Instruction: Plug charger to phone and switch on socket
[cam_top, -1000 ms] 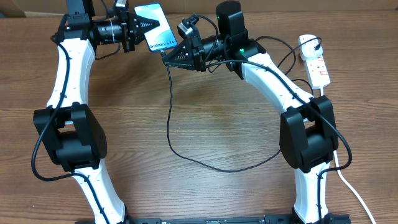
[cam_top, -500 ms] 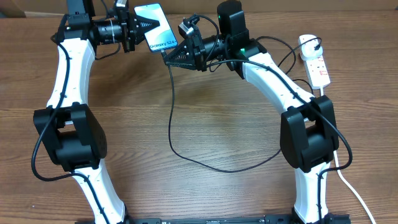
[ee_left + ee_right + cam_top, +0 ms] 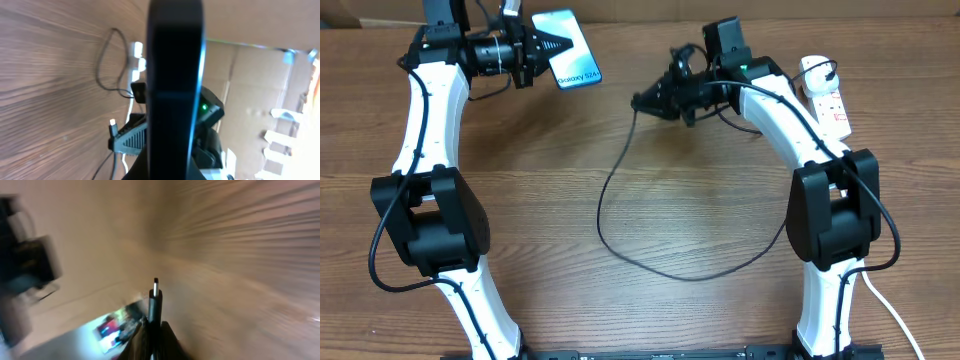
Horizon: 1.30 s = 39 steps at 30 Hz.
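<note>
My left gripper (image 3: 542,47) is shut on the phone (image 3: 569,50), holding it above the table's far left; its light screen reads "Galaxy S24". In the left wrist view the phone (image 3: 175,75) shows edge-on as a dark slab. My right gripper (image 3: 642,101) is shut on the charger's connector (image 3: 155,297), well right of the phone and apart from it. The black cable (image 3: 620,190) hangs down and loops over the table. The white power strip (image 3: 828,104) lies at the far right, with the black plug (image 3: 812,80) in it.
The power strip's thick white cord (image 3: 885,310) runs down the right side. Cardboard boxes (image 3: 250,75) stand beyond the table's far edge. The right wrist view is motion-blurred.
My right gripper has pulled away to the right with the connector, leaving a wide gap to the phone. The left gripper and phone stayed almost still.
</note>
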Motion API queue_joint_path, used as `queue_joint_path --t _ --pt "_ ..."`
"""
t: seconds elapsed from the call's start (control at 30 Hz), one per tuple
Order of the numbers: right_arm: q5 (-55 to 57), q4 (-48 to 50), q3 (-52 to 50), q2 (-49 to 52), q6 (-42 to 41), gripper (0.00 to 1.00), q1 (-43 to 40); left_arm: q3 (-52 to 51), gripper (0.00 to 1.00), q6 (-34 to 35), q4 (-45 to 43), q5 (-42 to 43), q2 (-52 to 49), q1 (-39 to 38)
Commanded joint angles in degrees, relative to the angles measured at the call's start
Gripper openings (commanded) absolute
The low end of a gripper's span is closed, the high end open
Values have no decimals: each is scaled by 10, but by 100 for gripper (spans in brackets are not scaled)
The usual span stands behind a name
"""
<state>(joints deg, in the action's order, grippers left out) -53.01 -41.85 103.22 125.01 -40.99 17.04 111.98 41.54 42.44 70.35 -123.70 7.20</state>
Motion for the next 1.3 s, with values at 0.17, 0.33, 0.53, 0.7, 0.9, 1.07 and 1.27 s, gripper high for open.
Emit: queue_joint_path --t 0.17,0.33,0.53,0.7,0.9,1.07,1.27 --pt "395 -105 -22 -16 50 4 26 6 4 -87 72 -100 4 6" --pt "453 -90 -75 -16 17 4 37 6 4 -104 86 -102 4 6" --pt "453 -34 -146 -16 1 4 40 6 4 -114 88 -102 4 6" --pt "453 -6 -158 -16 1 15 37 6 4 -114 90 -102 4 6" --pt "453 3 -158 -16 1 22 23 6 4 -116 90 -102 4 6" --pt "450 5 -158 -16 1 21 15 6 4 -117 90 -102 4 6" --pt "409 7 -158 -16 1 20 20 6 4 -117 90 -102 4 6"
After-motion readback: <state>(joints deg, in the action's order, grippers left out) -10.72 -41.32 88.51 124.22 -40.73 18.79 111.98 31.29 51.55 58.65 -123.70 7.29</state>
